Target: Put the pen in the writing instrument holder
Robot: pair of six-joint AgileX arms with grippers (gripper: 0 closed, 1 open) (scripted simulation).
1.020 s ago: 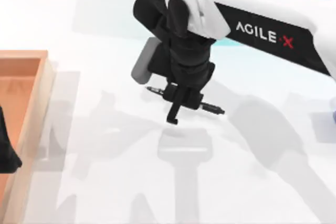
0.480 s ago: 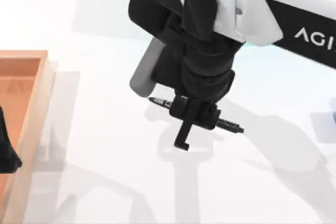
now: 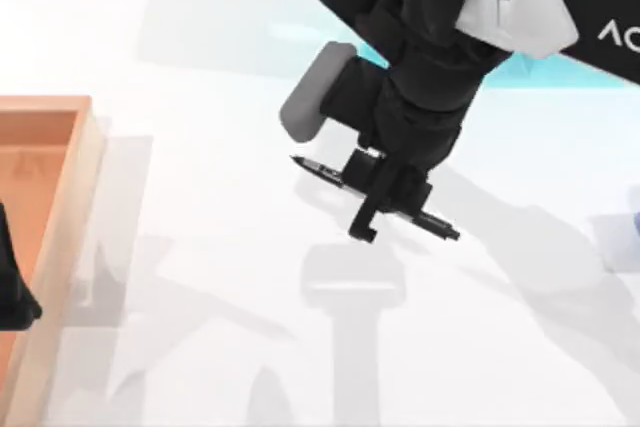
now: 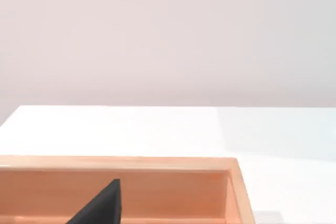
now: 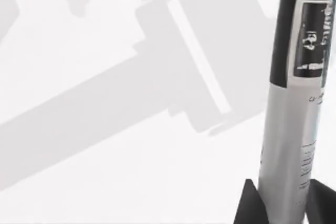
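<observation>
currently our right pincer (image 3: 385,197) pinches the pen (image 3: 325,171) above the tabletop (image 3: 200,247); left pincer (image 3: 12,287), state indiscernible, sits at the wooden tray (image 3: 60,207).

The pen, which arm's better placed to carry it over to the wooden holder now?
Right. The right gripper is shut on the pen, lifted above the table. The left gripper sits parked over the wooden holder at the table's left.
</observation>
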